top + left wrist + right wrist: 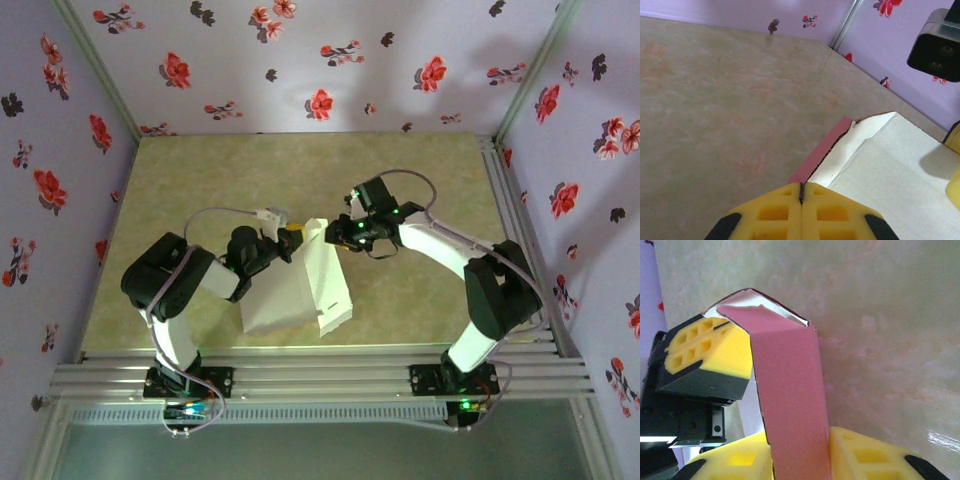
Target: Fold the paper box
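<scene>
The paper box (290, 295) stands tilted on the table in the middle of the top view, its pale face toward the camera. My left gripper (291, 243) is at its upper left edge. In the left wrist view, the left gripper (802, 186) is shut on nothing, its tips next to the thin salmon-pink edge of the paper box (890, 165). My right gripper (337, 233) is at the upper right corner of the box. In the right wrist view, a pink panel of the paper box (787, 380) fills the gap of the right gripper (800, 440), touching both yellow fingers.
The mottled green table (200, 190) is bounded by flowered walls on three sides. An aluminium rail (330, 375) runs along the near edge, by the arm bases. The two grippers are close together above the box.
</scene>
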You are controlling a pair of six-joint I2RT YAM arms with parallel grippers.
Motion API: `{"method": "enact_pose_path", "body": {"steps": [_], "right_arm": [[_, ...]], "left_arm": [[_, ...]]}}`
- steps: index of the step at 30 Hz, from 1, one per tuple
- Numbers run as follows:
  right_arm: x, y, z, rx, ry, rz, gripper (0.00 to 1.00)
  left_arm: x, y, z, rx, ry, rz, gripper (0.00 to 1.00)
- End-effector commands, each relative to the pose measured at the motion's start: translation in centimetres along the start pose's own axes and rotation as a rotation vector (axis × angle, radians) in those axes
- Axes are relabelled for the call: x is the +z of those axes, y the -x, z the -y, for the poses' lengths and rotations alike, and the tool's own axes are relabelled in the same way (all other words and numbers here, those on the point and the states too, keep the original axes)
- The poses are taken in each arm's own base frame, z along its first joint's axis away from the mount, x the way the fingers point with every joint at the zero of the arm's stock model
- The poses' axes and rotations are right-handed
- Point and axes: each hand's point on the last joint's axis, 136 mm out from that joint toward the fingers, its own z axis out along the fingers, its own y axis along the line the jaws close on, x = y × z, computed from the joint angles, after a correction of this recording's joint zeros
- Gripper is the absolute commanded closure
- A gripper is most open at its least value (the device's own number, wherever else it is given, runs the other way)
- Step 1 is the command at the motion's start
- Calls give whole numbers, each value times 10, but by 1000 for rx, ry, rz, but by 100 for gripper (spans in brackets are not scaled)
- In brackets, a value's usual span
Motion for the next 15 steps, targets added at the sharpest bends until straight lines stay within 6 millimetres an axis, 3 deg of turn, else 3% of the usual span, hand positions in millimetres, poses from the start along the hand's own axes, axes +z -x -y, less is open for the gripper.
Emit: {"method": "enact_pose_path", "body": {"steps": [1, 8, 15], "right_arm": [[3, -3, 5, -23, -57, -22, 69], [-6, 1, -1, -46, -44, -3, 56], [-17, 3, -19, -55, 60, -18, 54]], "left_arm": [[2, 18, 13, 3, -46, 54, 100], [1, 14, 11, 5, -41, 46, 100], [2, 20, 14, 4, -51, 59, 100]]}}
